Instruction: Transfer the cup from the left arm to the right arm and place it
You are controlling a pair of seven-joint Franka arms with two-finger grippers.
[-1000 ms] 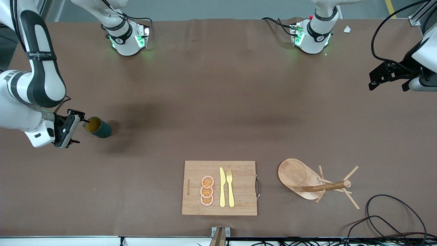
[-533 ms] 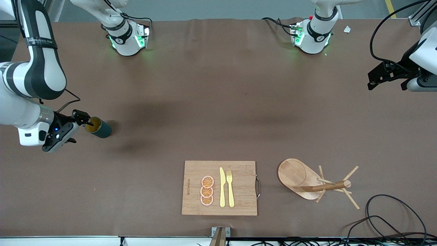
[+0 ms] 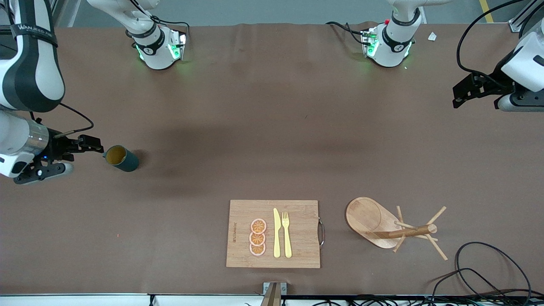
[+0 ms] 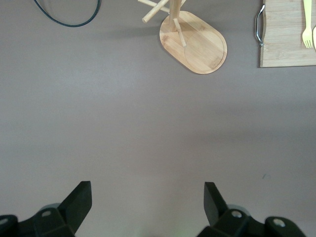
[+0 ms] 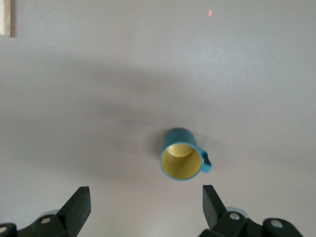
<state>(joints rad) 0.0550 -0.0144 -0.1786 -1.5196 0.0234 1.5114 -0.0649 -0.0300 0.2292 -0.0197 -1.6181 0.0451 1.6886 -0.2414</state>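
Note:
The cup (image 3: 122, 158), dark teal with a mustard-yellow inside, stands upright on the brown table toward the right arm's end. My right gripper (image 3: 94, 146) hangs high above it, open, pointing at it and not touching it. In the right wrist view the cup (image 5: 182, 160) shows its mouth and small handle ahead of the spread fingers of the right gripper (image 5: 145, 207), with nothing between them. My left gripper (image 3: 458, 95) hangs open and empty over bare table at the left arm's end. The left wrist view shows the left gripper (image 4: 148, 202) with only table under it.
A wooden cutting board (image 3: 297, 212) with orange slices, a yellow knife and a fork lies near the front camera. Beside it stands a wooden peg rack (image 3: 395, 227), also in the left wrist view (image 4: 193, 37). Black cables (image 3: 480, 267) coil at the corner.
My right gripper has risen higher above the cup and turned. The cup has stayed put. The left gripper has shifted slightly.

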